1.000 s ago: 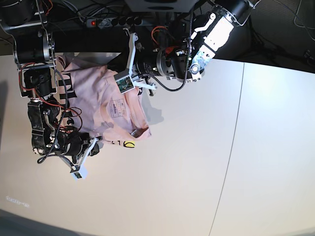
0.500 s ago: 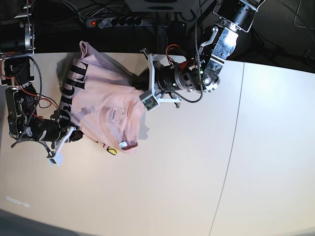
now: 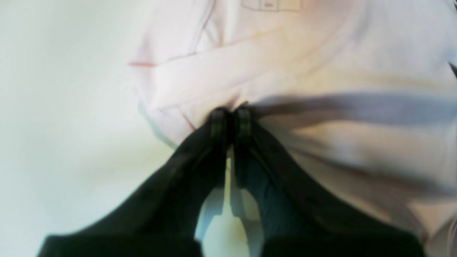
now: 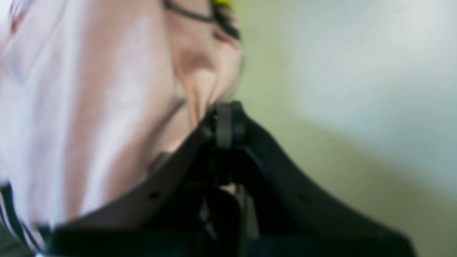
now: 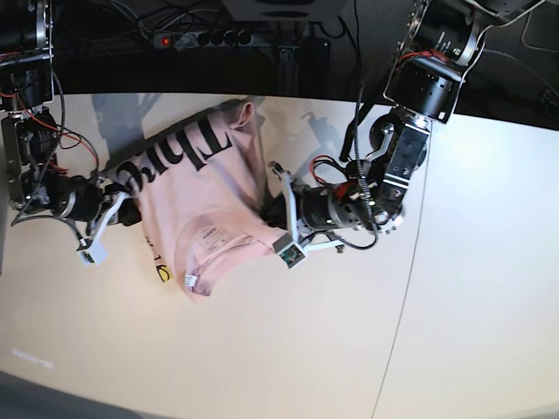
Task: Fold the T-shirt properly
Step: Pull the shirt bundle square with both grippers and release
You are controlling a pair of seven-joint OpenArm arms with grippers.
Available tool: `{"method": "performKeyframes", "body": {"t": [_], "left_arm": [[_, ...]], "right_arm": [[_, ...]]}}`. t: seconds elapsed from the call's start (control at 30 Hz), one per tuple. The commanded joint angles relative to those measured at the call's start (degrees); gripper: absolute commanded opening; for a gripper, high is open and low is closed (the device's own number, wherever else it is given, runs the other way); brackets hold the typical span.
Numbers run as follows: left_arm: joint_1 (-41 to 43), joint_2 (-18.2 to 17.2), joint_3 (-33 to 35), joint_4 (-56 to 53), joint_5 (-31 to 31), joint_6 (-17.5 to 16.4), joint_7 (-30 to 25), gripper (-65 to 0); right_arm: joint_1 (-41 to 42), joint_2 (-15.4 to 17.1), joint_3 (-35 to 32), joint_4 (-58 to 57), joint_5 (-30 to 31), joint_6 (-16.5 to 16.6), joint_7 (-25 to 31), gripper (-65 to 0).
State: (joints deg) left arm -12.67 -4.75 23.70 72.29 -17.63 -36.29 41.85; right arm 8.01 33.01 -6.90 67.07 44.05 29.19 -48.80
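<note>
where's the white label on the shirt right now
In the base view the white label sits on the lower part of the T-shirt, left of centre on the table, just left of the left gripper pinching the cloth.

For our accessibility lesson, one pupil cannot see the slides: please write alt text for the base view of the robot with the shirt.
A pale pink cotton T-shirt with black lettering lies mostly on a beige table, its edges lifted by two robot arms. The right hand pinches its edge at the picture's left, and the left hand grips it near the white neck label. Cables and a power strip lie behind the table.
</note>
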Motion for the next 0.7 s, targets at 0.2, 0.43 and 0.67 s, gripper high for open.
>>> {"method": "performKeyframes", "body": {"t": [0.2, 0.43, 0.67], "left_arm": [[-5.01, -0.2, -0.11, -2.95, 0.74, -0.35, 0.35, -60.9], [-5.57, -0.22, -0.11, -2.93, 1.03, -0.35, 0.46, -60.8], [-5.57, -3.04, -0.11, -2.93, 1.51, 0.2, 0.59, -60.7]], "right_arm": [[-6.78, -0.07, -0.57, 6.32, -2.89, 3.61, -5.03, -65.0], [-7.58, -3.1, -0.57, 8.11, -3.08, 3.61, -5.46, -65.0], [-7.58, -5.57, -0.57, 8.11, -3.3, 3.61, -5.68, -65.0]]}}
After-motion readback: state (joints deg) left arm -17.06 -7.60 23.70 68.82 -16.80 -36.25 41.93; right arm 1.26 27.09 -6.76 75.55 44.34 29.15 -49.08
